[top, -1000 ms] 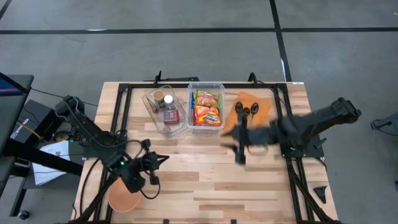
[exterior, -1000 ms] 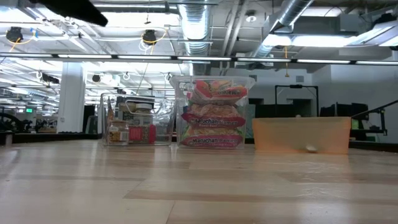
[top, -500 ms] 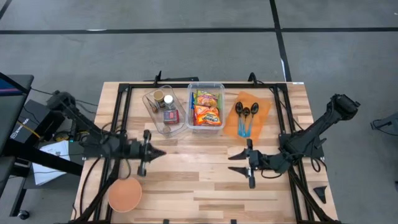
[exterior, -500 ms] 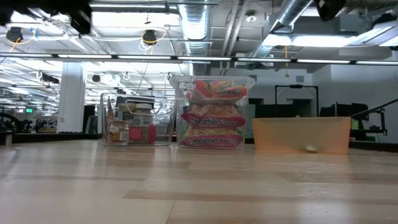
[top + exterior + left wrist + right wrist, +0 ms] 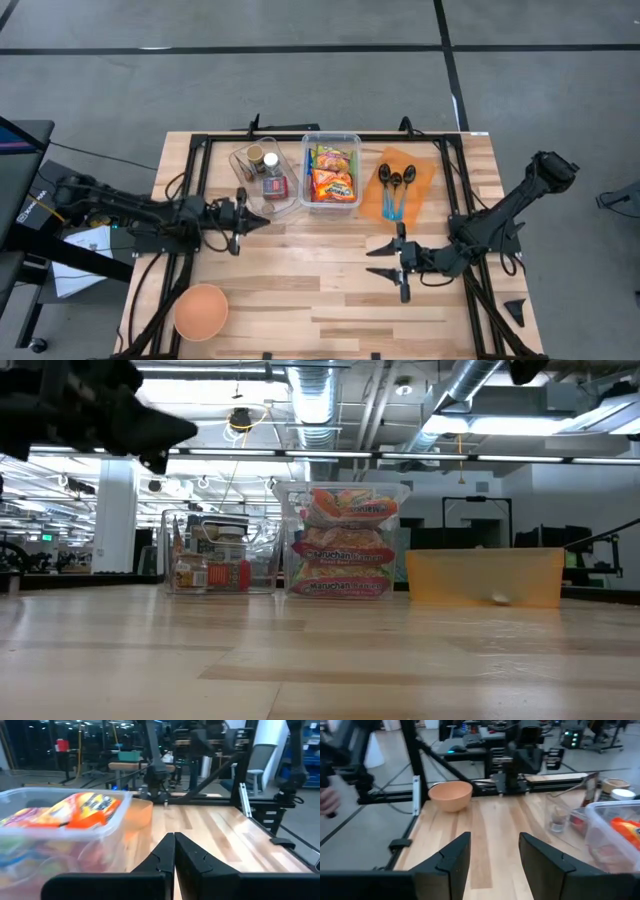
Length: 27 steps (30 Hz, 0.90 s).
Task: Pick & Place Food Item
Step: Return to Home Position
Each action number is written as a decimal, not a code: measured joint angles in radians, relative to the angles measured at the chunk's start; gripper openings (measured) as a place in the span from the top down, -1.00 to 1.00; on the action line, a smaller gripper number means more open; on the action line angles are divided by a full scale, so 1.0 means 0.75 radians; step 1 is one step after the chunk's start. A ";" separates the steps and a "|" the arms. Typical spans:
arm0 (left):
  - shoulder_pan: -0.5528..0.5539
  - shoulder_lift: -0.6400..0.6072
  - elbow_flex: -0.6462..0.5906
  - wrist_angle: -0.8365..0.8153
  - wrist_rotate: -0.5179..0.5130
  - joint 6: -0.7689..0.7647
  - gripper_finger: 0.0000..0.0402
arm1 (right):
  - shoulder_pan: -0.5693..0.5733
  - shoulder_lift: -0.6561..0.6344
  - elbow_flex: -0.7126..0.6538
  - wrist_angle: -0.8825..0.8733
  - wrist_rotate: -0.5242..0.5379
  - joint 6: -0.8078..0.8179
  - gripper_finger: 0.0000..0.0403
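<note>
Bright noodle packets (image 5: 333,172) lie stacked in a clear bin (image 5: 345,540) at the table's far middle. My left gripper (image 5: 264,222) is shut and empty. It points level toward the table's right edge, just in front of the clear jar bin (image 5: 262,180); the left wrist view shows its fingertips (image 5: 174,837) beside the packet bin (image 5: 60,817). My right gripper (image 5: 372,262) hangs open and empty over bare wood at the middle right, pointing toward the table's left edge. In its wrist view the gripper (image 5: 492,852) faces the bowl (image 5: 451,795).
An orange tray (image 5: 402,185) with dark spoons sits right of the packet bin. A tan bowl (image 5: 200,311) stands at the near left corner. A black frame (image 5: 195,170) runs along the table's edges. Bare wood lies between the two grippers.
My left gripper has swung from beside the bowl toward the far edge and the jar bin, turning level toward the right. My right gripper came down from over the orange tray toward the near edge, then kept still.
</note>
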 joint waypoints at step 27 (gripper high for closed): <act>-0.013 -0.978 -0.078 -0.861 -0.099 0.141 1.00 | 0.041 0.002 -0.180 0.060 0.071 0.240 0.19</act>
